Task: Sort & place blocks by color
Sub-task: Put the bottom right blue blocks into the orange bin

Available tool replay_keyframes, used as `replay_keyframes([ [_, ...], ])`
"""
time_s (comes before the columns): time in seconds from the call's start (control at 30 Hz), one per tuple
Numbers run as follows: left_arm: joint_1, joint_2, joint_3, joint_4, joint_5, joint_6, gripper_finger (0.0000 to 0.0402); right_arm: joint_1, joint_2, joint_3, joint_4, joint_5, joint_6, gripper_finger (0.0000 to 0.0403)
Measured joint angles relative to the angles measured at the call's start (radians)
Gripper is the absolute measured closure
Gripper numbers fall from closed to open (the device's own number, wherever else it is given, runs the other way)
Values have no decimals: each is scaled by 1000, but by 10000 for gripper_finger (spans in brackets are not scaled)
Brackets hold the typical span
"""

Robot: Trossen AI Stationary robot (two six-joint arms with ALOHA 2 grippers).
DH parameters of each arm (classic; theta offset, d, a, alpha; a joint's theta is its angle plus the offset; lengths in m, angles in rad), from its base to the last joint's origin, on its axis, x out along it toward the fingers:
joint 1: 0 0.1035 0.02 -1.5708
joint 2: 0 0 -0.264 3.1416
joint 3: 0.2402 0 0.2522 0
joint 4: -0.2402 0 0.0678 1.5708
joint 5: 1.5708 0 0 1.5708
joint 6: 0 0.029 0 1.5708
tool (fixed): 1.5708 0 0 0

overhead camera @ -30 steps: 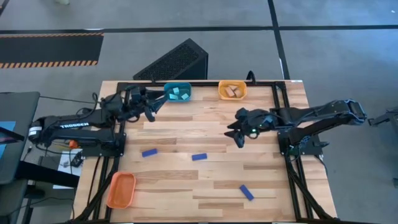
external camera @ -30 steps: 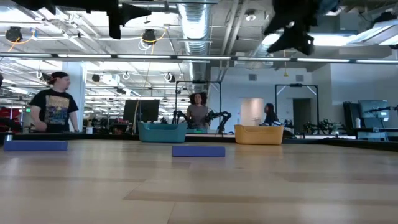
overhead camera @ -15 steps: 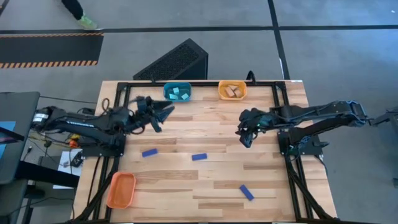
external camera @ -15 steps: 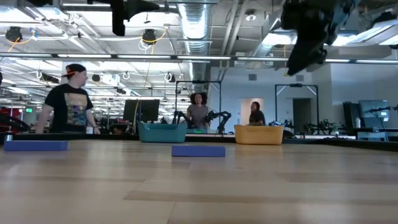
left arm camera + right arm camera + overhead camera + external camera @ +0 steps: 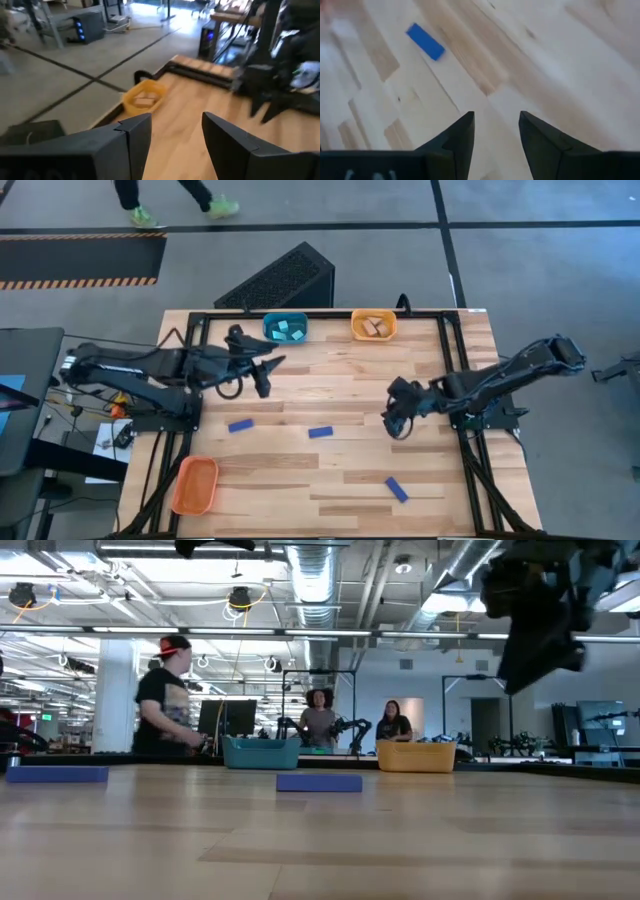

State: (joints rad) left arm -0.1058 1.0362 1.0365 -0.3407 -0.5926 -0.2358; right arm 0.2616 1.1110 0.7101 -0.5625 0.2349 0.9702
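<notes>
Cyan and tan blocks sit in their trays — three blue blocks (image 5: 320, 432) lie loose on the surface (image 5: 420, 470). Both pincers are apart and empty: right pincer (image 5: 392, 423) hovers mid-surface, left pincer (image 5: 265, 375) near the teal tray (image 5: 285, 328). Next: descend onto a blue block.

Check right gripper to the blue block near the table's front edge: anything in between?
Nothing visible. The right gripper hangs open and empty above bare wood, and only bare table lies between it and the blue block. The left gripper is off near the teal tray.
</notes>
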Motion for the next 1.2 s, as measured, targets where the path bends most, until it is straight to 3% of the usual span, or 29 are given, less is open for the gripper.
replay_keyframes([
  [0.13,11,-25,-25,-107,26,2,237,108,40,0,-71,22,252,239],
  [0.27,-24,-49,-161,-104,89,-107,237,243,111,0,-122,12,509,254],
  [0.47,-117,-115,-311,-6,125,-208,237,425,249,36,-199,-158,824,268],
  [0.57,-130,-138,-314,3,124,-202,237,486,308,63,-209,-265,878,264],
  [0.7,-130,-142,-316,-4,119,-165,237,527,375,82,-149,-292,919,241],
  [0.93,-129,-105,-321,-17,172,-175,237,543,507,89,22,-369,970,164],
  [1.03,-140,-104,-322,-49,229,-178,237,540,534,123,-10,-391,1006,140],
  [1.2,-158,-109,-322,-68,218,-179,237,533,538,198,-161,-383,1006,133],
])
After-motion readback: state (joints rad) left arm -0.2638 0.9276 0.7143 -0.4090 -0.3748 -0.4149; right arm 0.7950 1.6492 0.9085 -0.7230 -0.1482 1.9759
